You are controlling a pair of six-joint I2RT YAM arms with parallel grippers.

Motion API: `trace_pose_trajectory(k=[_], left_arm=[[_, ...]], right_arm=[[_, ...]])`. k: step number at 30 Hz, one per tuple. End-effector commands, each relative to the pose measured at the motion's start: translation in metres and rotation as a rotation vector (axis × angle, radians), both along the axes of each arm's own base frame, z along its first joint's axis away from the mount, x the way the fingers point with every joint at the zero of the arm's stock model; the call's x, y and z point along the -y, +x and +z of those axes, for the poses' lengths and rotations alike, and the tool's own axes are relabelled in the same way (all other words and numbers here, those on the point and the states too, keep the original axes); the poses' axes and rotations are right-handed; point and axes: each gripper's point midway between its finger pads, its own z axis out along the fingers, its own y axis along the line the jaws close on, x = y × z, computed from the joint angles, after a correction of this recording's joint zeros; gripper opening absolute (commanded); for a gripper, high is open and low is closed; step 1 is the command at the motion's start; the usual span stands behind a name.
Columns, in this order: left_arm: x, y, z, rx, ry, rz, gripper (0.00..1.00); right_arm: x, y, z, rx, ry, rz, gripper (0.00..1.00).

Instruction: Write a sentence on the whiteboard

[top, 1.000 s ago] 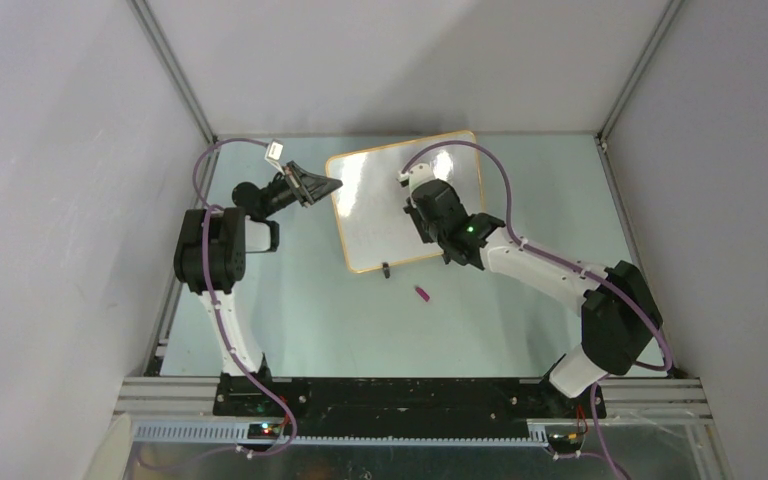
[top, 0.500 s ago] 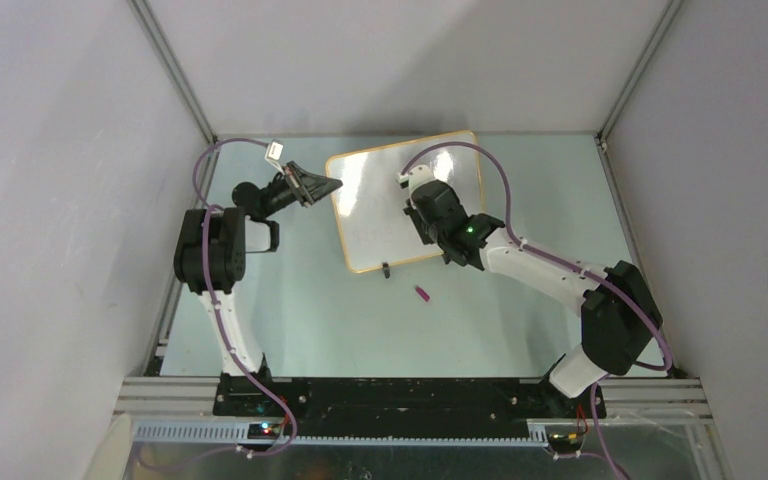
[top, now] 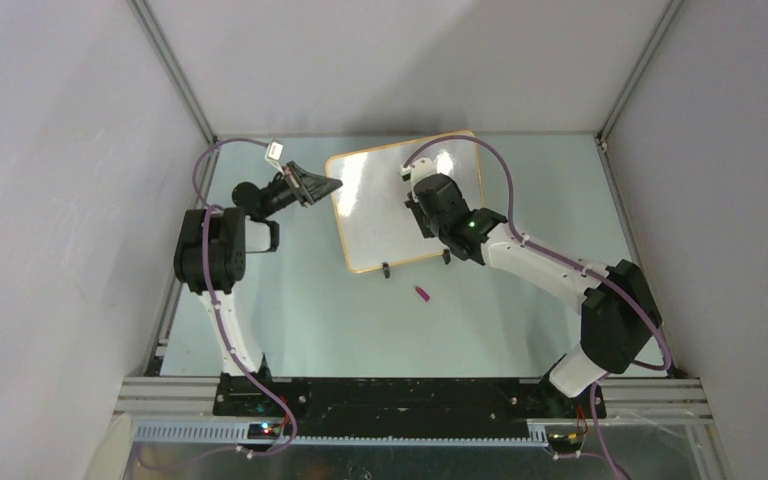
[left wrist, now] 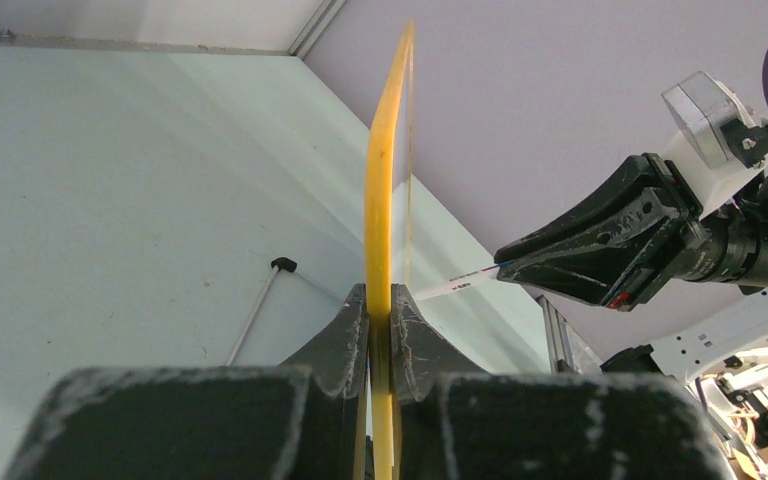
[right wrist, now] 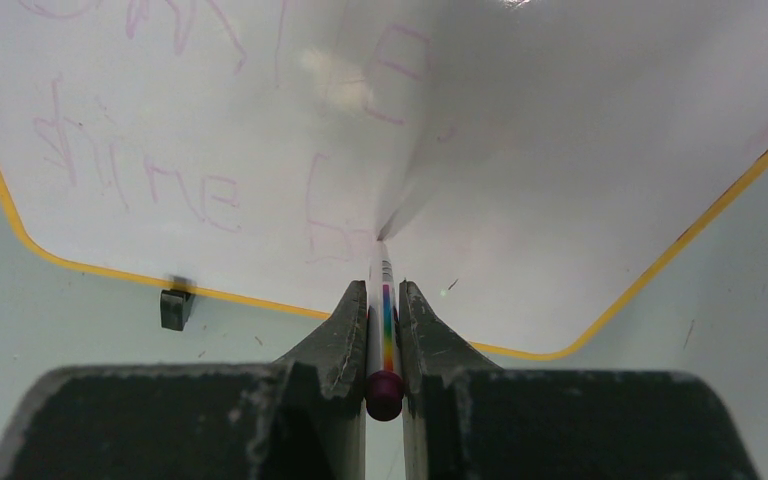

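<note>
1. While the whiteboard (top: 375,220) is being held at the far middle of the table (top: 360,330), its left edge is being pinched between the closed fingers of the left gripper (left wrist: 380,300).
2. A marker (right wrist: 383,330) is being clamped by the right gripper (right wrist: 384,290), fingers closed on its barrel.
3. Its tip is being held against the board's white face, beside faint pink lettering (right wrist: 190,195).
4. A small purple object (top: 423,293) is being seen on the table, just near of the board.
</note>
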Motion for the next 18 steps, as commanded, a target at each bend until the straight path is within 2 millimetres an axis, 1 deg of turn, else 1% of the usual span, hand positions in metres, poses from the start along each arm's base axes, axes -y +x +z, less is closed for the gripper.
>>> trace_pose_trajectory(k=[1, 11, 18], left_arm=[[0.005, -0.007, 0.011, 0.097, 0.027, -0.011, 0.00], [0.005, -0.007, 0.011, 0.098, 0.027, -0.010, 0.00], [0.005, -0.007, 0.011, 0.096, 0.026, -0.009, 0.00]], right_arm=[[-0.005, 0.019, 0.021, 0.060, 0.036, -0.017, 0.00], [0.008, 0.022, 0.022, 0.048, 0.034, -0.058, 0.00], [0.012, 0.021, 0.024, 0.045, 0.039, -0.068, 0.00]])
